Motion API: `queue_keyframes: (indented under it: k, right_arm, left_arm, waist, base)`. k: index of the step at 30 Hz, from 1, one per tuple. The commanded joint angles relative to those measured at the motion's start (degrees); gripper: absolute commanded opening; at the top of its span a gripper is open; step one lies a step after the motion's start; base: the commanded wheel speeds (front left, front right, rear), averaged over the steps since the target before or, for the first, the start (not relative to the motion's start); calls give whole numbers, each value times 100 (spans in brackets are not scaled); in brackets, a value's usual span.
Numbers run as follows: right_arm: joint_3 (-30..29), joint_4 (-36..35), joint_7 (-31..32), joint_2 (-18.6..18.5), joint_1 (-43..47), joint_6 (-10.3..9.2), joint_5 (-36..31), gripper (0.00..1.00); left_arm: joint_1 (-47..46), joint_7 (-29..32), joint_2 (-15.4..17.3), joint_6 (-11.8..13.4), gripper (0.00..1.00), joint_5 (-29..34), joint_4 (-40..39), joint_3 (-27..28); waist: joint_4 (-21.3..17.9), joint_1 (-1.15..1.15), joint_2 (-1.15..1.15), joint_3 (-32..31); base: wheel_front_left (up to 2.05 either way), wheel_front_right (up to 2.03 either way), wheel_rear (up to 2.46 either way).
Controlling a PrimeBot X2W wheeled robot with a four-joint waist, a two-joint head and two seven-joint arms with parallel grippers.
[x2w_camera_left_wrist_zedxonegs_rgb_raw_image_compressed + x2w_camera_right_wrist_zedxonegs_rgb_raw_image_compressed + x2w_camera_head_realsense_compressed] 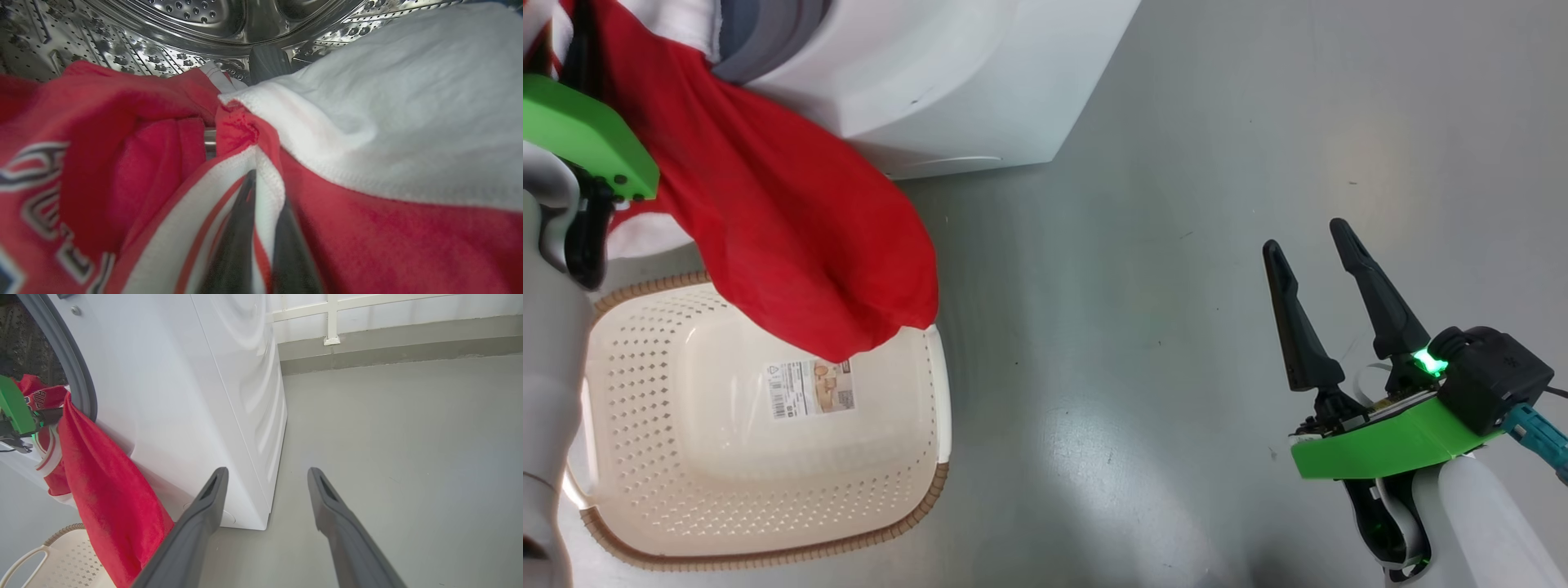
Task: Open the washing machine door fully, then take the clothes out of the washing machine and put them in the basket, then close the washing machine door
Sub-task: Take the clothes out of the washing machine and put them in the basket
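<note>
A: Which hand had the clothes (792, 229)?
B: The left gripper (265, 192), pinched tight on a white-striped fold inside the washing machine (947, 73). They trailed lengthwise out of its mouth, down over the basket (645, 392) directly beneath.
A: And the other?
B: The right gripper (1305, 237) was spread wide, empty, well off to the side.

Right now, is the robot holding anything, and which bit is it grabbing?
The left pincer pinches the clothes by a white-striped fold. The right pincer holds nothing.
</note>
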Motion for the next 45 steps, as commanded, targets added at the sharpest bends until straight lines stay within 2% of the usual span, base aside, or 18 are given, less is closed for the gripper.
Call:
queue_keyframes:
  k: [1,10,16,20,25,33,45]
  right_arm:
    - [108,-125,-36,2,12,43,-16,100]
    - [25,-105,-36,7,47,43,-28,100]
    - [-50,-90,-36,-14,135,43,-27,100]
    - [-98,-84,-36,-32,194,43,-17,100]
    - [-186,-75,-36,-55,304,43,-14,100]
    - [-293,-65,-36,-58,504,43,-9,100]
    - [-294,-25,-36,-49,689,43,17,100]
  left_arm:
    - [34,-28,308,8,0,-103,-49,-12]
    - [361,-173,351,8,0,-487,-561,-26]
    - [1127,-177,354,15,0,-262,-1635,786]
    - [1745,-178,157,16,0,144,-2417,1480]
    - [2669,-178,-303,11,0,837,-3510,2297]
    - [3740,-178,-695,9,0,1215,-4748,2602]
    - [5175,-178,-1043,8,0,1451,-6399,2914]
  waist:
    - [9,0,0,-8]
    - [115,0,0,-172]
    - [248,0,0,-373]
    - [336,0,0,-506]
    - [440,0,0,-718]
    - [530,0,0,-987]
    - [591,0,0,-1279]
  base:
    - [0,0,0]
    - [0,0,0]
    - [0,0,0]
    - [0,0,0]
    - [0,0,0]
    - [0,0,0]
    - [0,0,0]
